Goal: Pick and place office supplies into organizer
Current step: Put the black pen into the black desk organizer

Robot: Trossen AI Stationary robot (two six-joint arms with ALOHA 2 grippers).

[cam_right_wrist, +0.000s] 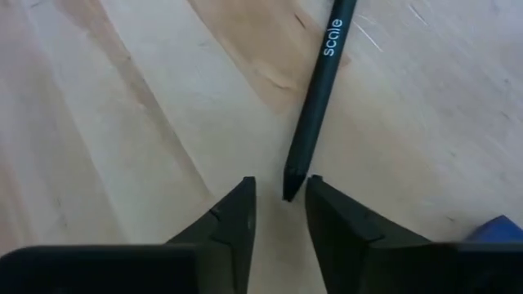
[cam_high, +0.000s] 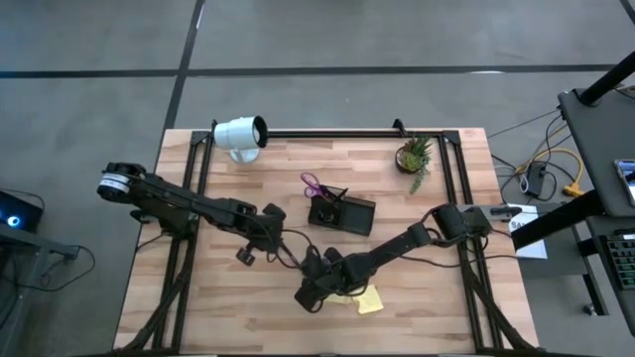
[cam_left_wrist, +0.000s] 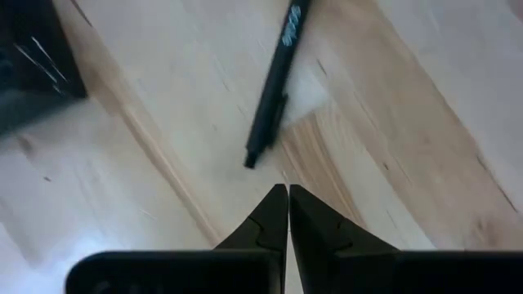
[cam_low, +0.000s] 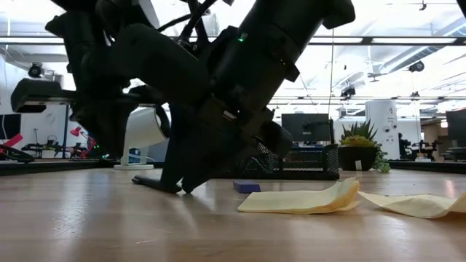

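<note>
1. Hovering low over the light wooden desk (cam_high: 218, 297), the right pincer (cam_right_wrist: 280, 204) has its fingers narrowly parted, the tip of a slim black pen (cam_right_wrist: 315, 114) with white lettering lying between them; it grips nothing.
2. The left pincer (cam_left_wrist: 288, 214) is pressed fully together and empty, near a black pen (cam_left_wrist: 274, 86) lying flat on the wood.
3. Two yellow square sticky-note pads (cam_high: 363, 297) rest on the desk just beside the right pincer.
4. The small black rectangular mesh organizer (cam_high: 342, 213) stands at mid-desk, purple-handled scissors (cam_high: 312, 184) touching its far corner.
5. A white cylindrical lamp (cam_high: 241, 133) and a small potted green plant (cam_high: 414, 156) stand along the far edge.
</note>
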